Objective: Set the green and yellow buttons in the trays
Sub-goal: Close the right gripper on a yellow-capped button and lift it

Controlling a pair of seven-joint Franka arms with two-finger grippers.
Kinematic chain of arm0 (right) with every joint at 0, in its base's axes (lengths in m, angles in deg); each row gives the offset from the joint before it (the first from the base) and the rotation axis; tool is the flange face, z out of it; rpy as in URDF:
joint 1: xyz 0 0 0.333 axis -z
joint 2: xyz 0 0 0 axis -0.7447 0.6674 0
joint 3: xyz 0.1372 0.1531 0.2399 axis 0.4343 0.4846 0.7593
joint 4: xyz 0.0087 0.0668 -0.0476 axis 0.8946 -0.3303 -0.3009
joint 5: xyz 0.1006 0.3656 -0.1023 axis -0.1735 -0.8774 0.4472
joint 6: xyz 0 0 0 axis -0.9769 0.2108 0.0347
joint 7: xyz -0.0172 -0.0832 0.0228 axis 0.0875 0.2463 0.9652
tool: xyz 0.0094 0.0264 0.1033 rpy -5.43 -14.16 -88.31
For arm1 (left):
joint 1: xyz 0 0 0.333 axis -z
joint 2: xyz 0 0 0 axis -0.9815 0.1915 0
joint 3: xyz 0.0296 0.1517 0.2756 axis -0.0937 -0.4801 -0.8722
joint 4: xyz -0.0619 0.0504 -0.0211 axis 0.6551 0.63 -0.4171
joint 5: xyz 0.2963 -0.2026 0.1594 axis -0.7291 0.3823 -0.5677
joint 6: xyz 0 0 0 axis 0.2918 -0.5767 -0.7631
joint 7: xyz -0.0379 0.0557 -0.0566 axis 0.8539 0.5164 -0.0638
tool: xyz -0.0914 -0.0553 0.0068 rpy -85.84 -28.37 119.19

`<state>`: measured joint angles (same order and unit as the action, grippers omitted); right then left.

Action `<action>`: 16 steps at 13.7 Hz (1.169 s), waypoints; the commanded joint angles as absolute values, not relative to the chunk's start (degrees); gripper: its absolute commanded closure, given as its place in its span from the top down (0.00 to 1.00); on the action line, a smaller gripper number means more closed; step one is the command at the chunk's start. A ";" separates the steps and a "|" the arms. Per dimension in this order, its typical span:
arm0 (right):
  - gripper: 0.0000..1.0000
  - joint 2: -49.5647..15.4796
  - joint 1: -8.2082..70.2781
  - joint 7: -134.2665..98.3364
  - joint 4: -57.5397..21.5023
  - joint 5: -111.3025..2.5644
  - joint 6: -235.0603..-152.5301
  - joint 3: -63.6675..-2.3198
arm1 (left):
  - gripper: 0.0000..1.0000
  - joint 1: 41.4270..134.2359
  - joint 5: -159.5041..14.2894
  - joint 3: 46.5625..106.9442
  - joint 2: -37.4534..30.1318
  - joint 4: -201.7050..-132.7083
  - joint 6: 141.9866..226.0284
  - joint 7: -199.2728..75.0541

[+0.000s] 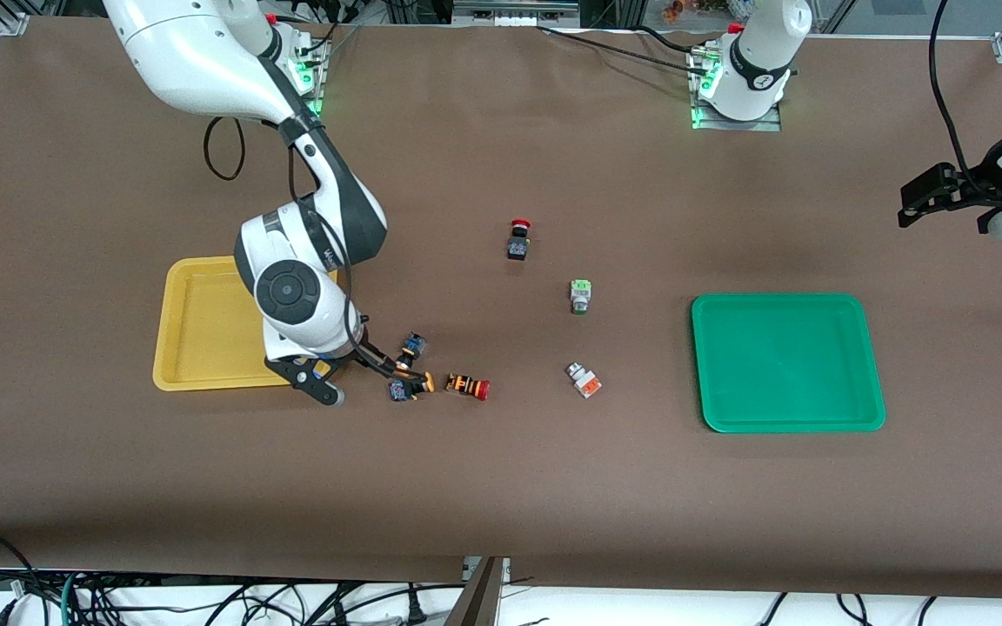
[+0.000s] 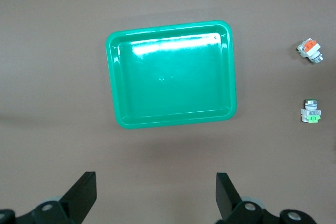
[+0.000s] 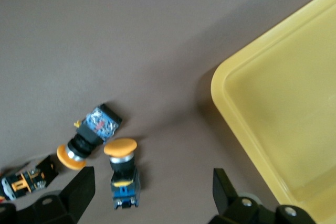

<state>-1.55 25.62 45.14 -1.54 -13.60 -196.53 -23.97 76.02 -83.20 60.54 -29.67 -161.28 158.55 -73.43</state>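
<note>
My right gripper (image 1: pixel 362 381) (image 3: pixel 152 192) is open and hangs low beside the yellow tray's (image 1: pixel 205 322) (image 3: pixel 283 103) corner. One yellow-capped button (image 1: pixel 411 346) (image 3: pixel 123 174) shows between its fingers, ungripped. The second yellow-capped button (image 1: pixel 410 387) (image 3: pixel 89 135) lies just beside it. A white button with a green face (image 1: pixel 580 296) (image 2: pixel 311 113) and one with an orange face (image 1: pixel 584 380) (image 2: pixel 310 50) lie mid-table. The green tray (image 1: pixel 786 361) (image 2: pixel 173 74) is empty. My left gripper (image 1: pixel 927 196) (image 2: pixel 155 192) waits, open and empty, high over the left arm's end of the table.
A red-capped button with an orange-striped body (image 1: pixel 468 386) (image 3: pixel 26 179) lies beside the yellow-capped pair, toward the green tray. A red mushroom-capped black button (image 1: pixel 518 239) stands farther from the front camera. A brown cloth covers the table.
</note>
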 commanded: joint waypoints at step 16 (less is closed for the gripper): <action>0.98 3.43 22.30 47.27 -2.05 -14.36 -204.29 -24.29 | 1.00 75.53 -83.53 60.98 -29.02 -159.60 157.28 -74.54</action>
<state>2.70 23.47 46.40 -1.88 -13.78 -202.48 -23.96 76.02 -83.20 60.54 -29.67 -161.28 158.51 -73.43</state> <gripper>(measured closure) 0.013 0.000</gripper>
